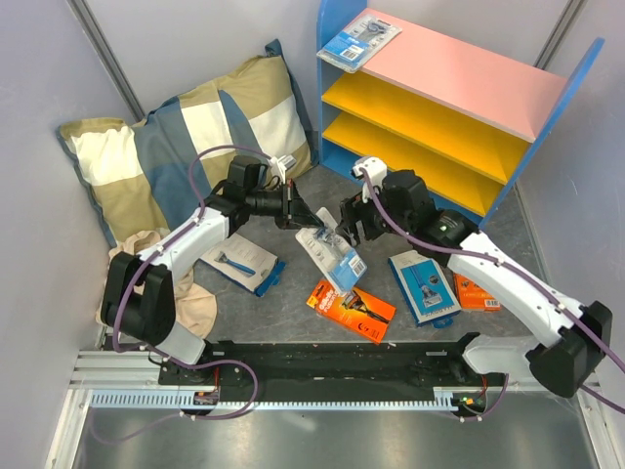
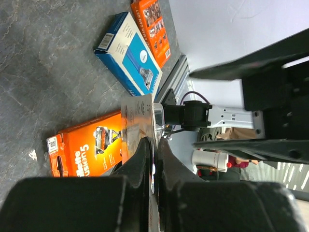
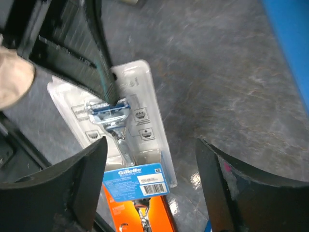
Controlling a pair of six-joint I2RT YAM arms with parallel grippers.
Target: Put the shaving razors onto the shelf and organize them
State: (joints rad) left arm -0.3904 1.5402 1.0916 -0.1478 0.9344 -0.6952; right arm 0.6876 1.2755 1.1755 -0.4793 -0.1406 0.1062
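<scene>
My left gripper (image 1: 309, 221) is shut on the top edge of a clear blister razor pack (image 1: 332, 256) and holds it tilted over the floor; the left wrist view shows the fingers (image 2: 145, 154) pinching its edge (image 2: 140, 113). My right gripper (image 1: 352, 227) is open just right of that pack, its jaws hovering beside the pack's upper right edge. Another blister pack (image 1: 359, 41) lies on the pink top board of the shelf (image 1: 469, 73). On the floor lie an orange box (image 1: 352, 309), a blue/white box (image 1: 423, 285), a second orange box (image 1: 476, 291) and a blue/white box (image 1: 242, 262).
A checked pillow (image 1: 186, 147) leans against the back left wall. A beige cloth (image 1: 190, 305) lies by the left arm's base. The two yellow-orange shelf boards (image 1: 420, 122) hold nothing. Grey walls close in both sides.
</scene>
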